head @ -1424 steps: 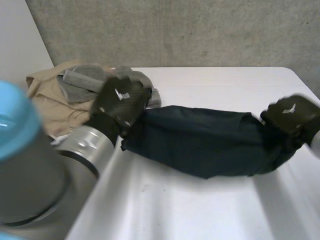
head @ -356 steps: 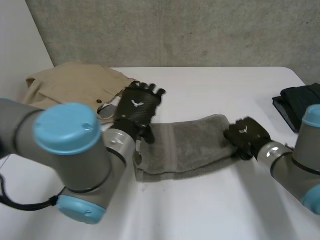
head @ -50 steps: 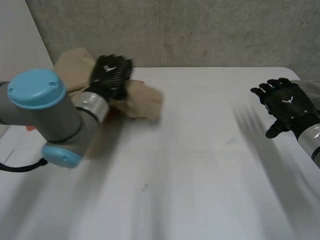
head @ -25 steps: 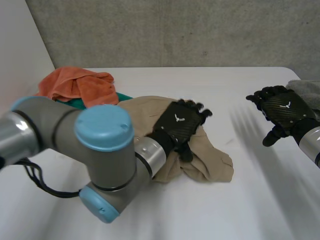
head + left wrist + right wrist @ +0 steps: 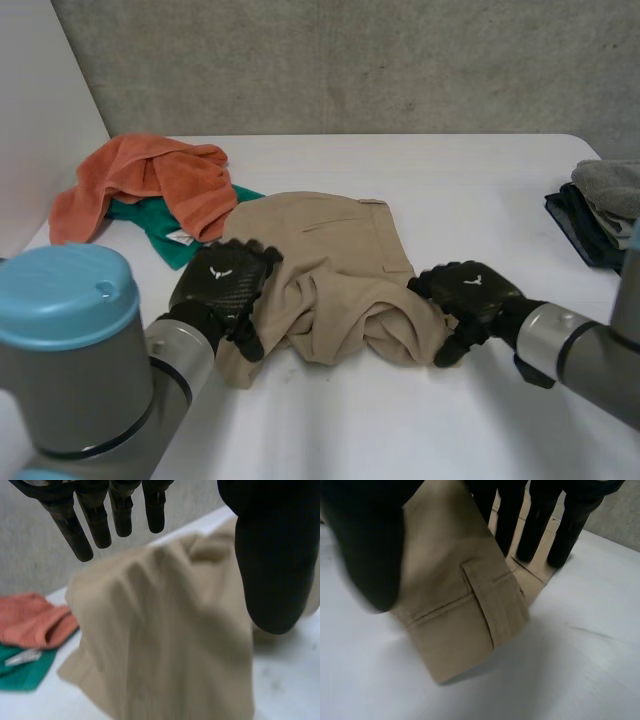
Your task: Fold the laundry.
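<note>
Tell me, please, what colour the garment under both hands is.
The garment is tan, clearest in the head view.

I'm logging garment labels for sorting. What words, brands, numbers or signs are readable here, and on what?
No words or numbers readable.
White tag on the green cloth: too small to read.
White emblem, no letters, on left hand and on right hand holding the tan trousers.

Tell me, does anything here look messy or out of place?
The tan trousers lie crumpled in a heap, not flat. Behind them to the left, an orange cloth sprawls unfolded over a green cloth.
</note>
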